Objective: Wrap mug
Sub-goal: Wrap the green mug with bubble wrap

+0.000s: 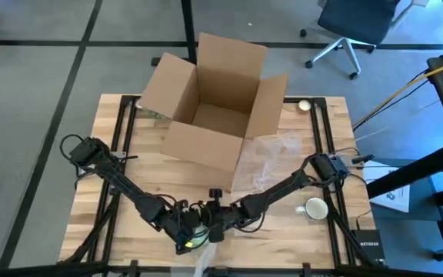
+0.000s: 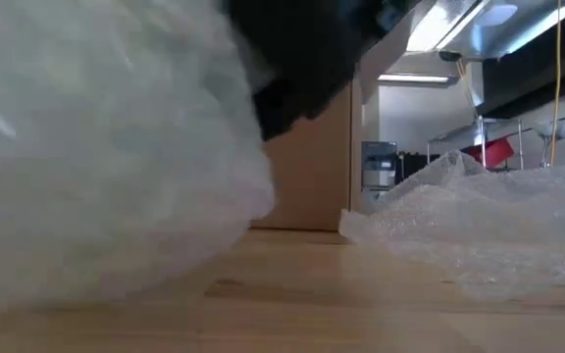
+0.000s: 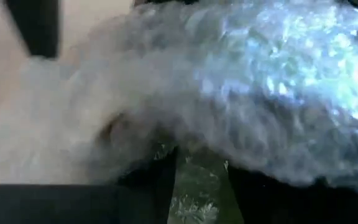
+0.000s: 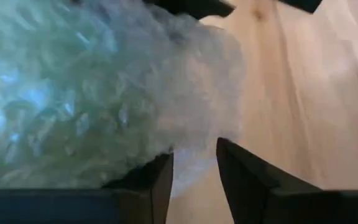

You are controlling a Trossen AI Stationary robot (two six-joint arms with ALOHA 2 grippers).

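We see a pale wood-grain counter [image 1: 129, 200] carrying a plain brown cardboard box [image 1: 214, 100], a clear, bubble-dotted sheet of wrap [image 1: 271, 158], a white mug [image 1: 314, 208] and a greenish-tinted bubble-wrapped bundle [image 1: 196, 237] between the black arms.

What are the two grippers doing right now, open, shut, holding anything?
Left gripper: shut on the bubble wrap bundle.
Right gripper: open, fingers either side of the bundle's edge.

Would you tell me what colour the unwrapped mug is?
White: the mug shows best in the high view.
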